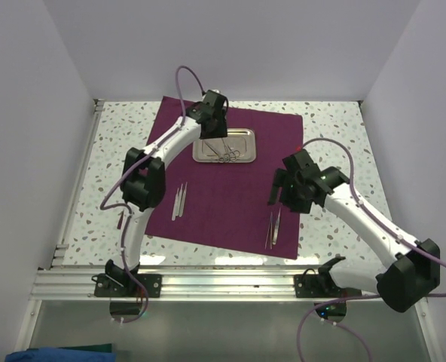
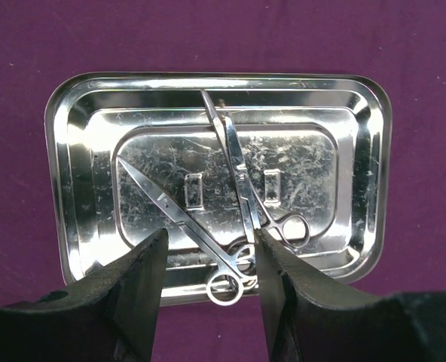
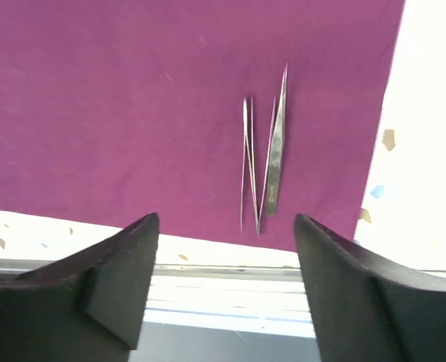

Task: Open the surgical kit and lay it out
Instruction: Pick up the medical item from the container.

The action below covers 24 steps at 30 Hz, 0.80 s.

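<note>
Purple cloth [image 1: 230,204] lay spread flat on the speckled desk [image 1: 336,136]. The steel tray [image 1: 247,136] sat on the far middle part of the cloth, right way up.

Tray contents, from the left wrist view: 3 scissor-like instruments. The long one [image 2: 178,215] lay diagonally with its ring handles at the near rim. Another crossed it near the handles, tips toward the far rim.

The left pincer [image 2: 209,245] hung over the tray, fingers apart, nothing clamped. The ring handles showed in the gap between its fingers. Contact with them could not be judged.

The right pincer [image 3: 227,222] hung above the near right part of the cloth, fingers apart and empty. 2 tweezers [image 3: 274,162] lay side by side on the cloth below it, close to the cloth's near edge, tips pointing away from the arm bases.

Another set of tweezers [image 1: 180,200] lay on the left part of the cloth, just beside the left arm.
</note>
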Tool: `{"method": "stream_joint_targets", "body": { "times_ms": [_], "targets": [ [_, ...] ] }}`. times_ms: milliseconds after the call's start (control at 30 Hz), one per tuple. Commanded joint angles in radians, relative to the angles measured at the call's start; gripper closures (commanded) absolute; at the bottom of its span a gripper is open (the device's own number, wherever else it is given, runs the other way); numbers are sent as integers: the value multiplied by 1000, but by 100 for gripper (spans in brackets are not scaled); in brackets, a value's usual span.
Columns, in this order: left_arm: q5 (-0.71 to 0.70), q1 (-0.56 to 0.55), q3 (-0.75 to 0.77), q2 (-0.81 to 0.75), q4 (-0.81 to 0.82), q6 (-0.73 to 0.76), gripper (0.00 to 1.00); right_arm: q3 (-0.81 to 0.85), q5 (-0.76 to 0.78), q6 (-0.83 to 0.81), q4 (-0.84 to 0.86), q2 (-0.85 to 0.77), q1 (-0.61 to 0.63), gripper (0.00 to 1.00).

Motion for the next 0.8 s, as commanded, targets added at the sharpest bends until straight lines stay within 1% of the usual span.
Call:
{"method": "stream_joint_targets", "body": {
  "times_ms": [0, 67, 100, 167, 300, 400, 567, 767],
  "targets": [
    [-61, 3, 69, 41, 1, -28, 47, 110, 128, -59, -147, -61, 4, 17],
    [-95, 3, 77, 59, -25, -54, 48, 147, 154, -77, -178, -82, 4, 11],
    [-128, 3, 74, 62, -52, -91, 49, 158, 176, -80, -201, -90, 4, 7],
    [-145, 3, 56, 61, -60, -122, 48, 175, 197, -96, -221, -110, 4, 5],
    [-138, 3, -4, 61, -62, -203, 49, 186, 240, -129, -263, -127, 1, 2],
    [-113, 1, -15, 76, -60, -246, 49, 190, 256, -152, -275, -127, 1, 2],
    [-98, -2, -10, 108, -63, -269, 49, 190, 249, -172, -275, -118, 0, 1],
    [-116, -10, 37, 188, -125, -258, 49, 175, 234, -171, -270, -115, -3, 1]
  ]
}}
